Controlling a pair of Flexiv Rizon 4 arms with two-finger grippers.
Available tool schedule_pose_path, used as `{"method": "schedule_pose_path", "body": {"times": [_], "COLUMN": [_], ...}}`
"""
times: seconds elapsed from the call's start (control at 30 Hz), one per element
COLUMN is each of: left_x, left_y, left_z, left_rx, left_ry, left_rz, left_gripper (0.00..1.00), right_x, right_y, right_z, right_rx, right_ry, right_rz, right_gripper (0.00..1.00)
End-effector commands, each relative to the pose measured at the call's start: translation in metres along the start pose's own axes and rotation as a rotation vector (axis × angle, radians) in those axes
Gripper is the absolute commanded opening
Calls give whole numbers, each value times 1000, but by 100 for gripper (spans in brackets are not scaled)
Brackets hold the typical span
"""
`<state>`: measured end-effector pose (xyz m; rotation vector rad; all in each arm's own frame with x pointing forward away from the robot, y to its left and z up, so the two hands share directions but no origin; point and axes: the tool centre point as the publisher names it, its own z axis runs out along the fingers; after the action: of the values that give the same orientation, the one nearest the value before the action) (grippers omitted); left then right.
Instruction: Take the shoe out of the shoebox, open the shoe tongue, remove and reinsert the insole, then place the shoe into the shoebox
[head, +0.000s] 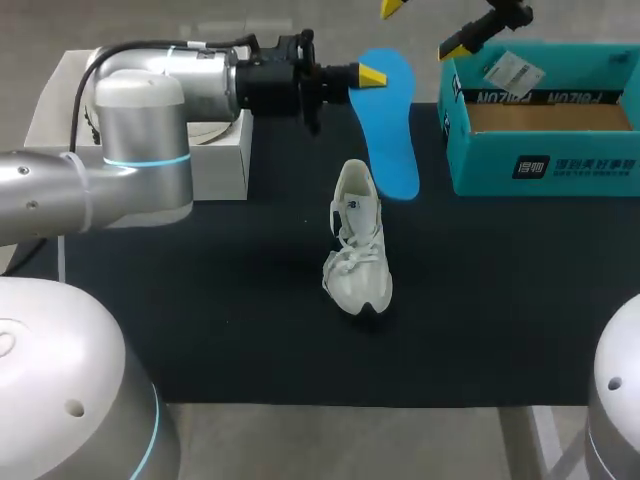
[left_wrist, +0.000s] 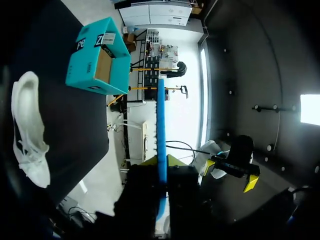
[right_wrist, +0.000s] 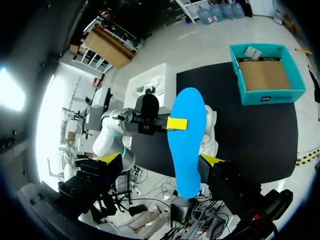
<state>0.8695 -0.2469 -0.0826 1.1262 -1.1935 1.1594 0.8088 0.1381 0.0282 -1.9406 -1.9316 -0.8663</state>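
Left gripper: clamped on insole, top centre; edge-on in wrist view.
Right gripper: spread wide.
Shoe: mid-frame.

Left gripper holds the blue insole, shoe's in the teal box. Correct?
Not quite. The left gripper does hold the blue insole, but the shoe lies on the black mat, outside the teal box, which is empty. The head view shows it.
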Motion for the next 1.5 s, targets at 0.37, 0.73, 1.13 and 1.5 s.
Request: {"method": "schedule_pose_path", "body": {"times": [0.37, 0.73, 1.13, 1.5], "left_x": [-2, 0, 2, 2], "left_y": [-10, -11, -8, -6], "left_z": [0, 0, -2, -2], "left_rx": [51, 57, 60, 60], "left_ry": [-18, -8, -22, -45], "left_rz": [-44, -69, -66, -74], "left_gripper": [0, 0, 0, 0], "right_x": [4, 1, -9, -11], "right_y": [-5, -3, -6, -6], "right_z": [-2, 30, 38, 38], "right_rx": [49, 79, 71, 64], "right_ry": [-601, -696, -660, -655], "right_rz": [48, 7, 47, 50], "right_gripper": [100, 100, 100, 100]}}
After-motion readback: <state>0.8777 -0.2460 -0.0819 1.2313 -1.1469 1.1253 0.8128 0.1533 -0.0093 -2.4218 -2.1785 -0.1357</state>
